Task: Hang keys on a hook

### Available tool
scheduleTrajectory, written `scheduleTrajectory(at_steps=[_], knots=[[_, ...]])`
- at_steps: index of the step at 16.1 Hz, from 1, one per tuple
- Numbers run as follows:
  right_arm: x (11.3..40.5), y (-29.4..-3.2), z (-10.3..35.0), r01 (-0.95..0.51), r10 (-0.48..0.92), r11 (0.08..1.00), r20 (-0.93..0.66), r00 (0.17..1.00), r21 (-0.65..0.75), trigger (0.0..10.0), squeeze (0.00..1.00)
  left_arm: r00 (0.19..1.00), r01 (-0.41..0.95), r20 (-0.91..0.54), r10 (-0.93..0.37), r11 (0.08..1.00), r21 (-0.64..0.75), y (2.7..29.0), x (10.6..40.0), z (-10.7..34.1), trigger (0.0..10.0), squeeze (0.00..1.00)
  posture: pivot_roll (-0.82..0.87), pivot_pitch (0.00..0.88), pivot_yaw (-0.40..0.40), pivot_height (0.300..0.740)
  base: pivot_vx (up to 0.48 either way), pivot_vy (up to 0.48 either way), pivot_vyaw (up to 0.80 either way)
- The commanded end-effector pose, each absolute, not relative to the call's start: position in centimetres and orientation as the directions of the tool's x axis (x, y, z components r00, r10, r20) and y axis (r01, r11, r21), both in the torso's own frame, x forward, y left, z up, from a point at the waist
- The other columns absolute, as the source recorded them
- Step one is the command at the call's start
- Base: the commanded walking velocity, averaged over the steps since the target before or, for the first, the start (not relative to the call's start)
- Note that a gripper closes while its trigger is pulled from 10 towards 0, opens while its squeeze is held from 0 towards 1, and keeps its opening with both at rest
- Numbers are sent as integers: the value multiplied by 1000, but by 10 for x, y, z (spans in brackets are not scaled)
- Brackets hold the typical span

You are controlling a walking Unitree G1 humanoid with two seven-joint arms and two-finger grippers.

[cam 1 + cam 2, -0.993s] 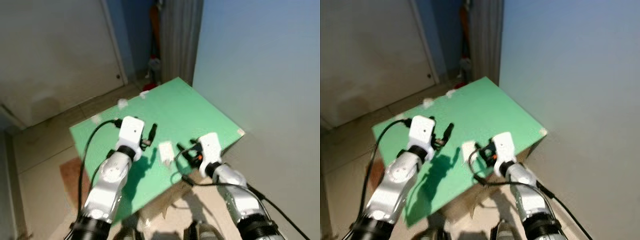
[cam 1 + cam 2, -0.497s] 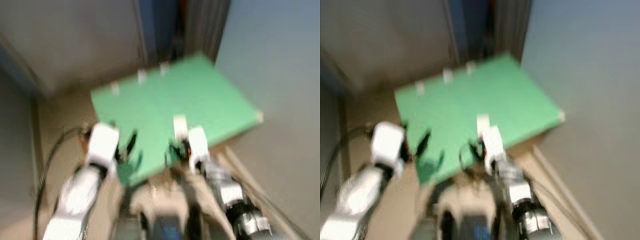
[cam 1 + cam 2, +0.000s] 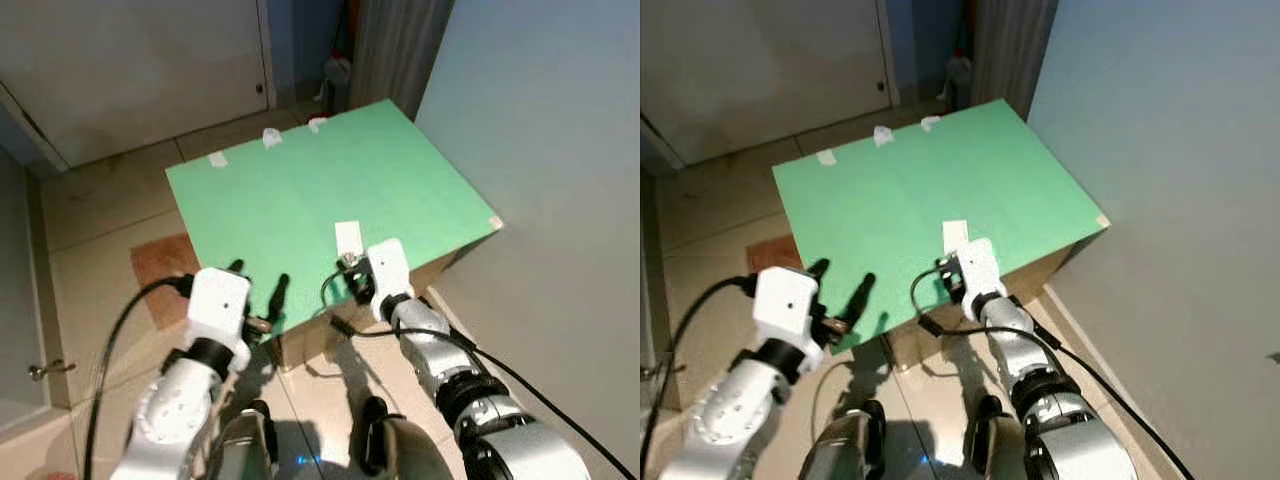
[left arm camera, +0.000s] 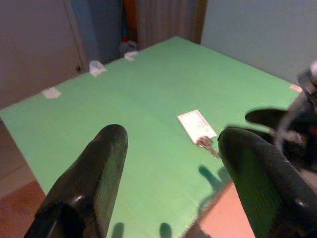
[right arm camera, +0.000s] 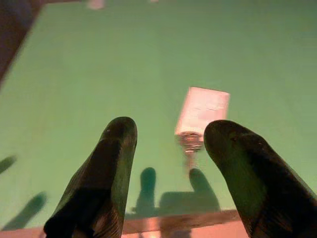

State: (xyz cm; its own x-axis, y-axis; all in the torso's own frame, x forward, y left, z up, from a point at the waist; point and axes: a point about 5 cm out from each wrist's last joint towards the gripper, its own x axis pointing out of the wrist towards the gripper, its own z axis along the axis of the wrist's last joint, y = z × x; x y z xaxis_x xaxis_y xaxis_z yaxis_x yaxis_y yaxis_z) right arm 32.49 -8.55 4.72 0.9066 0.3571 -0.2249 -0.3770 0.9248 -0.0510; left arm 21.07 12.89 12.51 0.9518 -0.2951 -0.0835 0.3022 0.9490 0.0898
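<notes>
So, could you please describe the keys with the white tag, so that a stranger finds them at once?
Find the green tabletop beside the blue-grey wall. Near its front edge, just ahead of the open right gripper, lies a white rectangular tag with small metal keys attached. The other white bits sit along the far edge.

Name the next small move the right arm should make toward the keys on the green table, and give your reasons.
Probably ease the right gripper forward and down around the keys. Its jaws are open and empty, and the keys, with their white tag, lie on the green table just ahead of them.
</notes>
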Motion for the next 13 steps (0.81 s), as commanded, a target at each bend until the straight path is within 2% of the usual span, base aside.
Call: scheduleTrajectory(at_steps=[1, 4, 8, 13], knots=[[326, -91, 45, -318, 295, 946, -235, 926, -66, 10000, 0, 948, 313, -94, -305, 945, 92, 125, 203, 124, 10000, 0, 166, 235, -17, 736, 0, 0, 0], [326, -86, 40, -259, 233, 964, -278, 932, -58, 10000, 0, 951, 292, -139, -276, 950, 110, 130, 175, 128, 10000, 0, 267, 304, 1, 736, 0, 0, 0], [323, -71, 37, -275, 242, 959, -314, 918, -65, 10000, 0, 965, 210, -179, -189, 972, 103, 136, 143, 135, 10000, 0, 373, 403, 7, 736, 0, 0, 0], [321, -62, 36, -337, 299, 940, -327, 896, -62, 10000, 0, 974, 169, -171, -151, 980, 101, 131, 143, 135, 10000, 0, 345, 400, -49, 736, 0, 0, 0]])
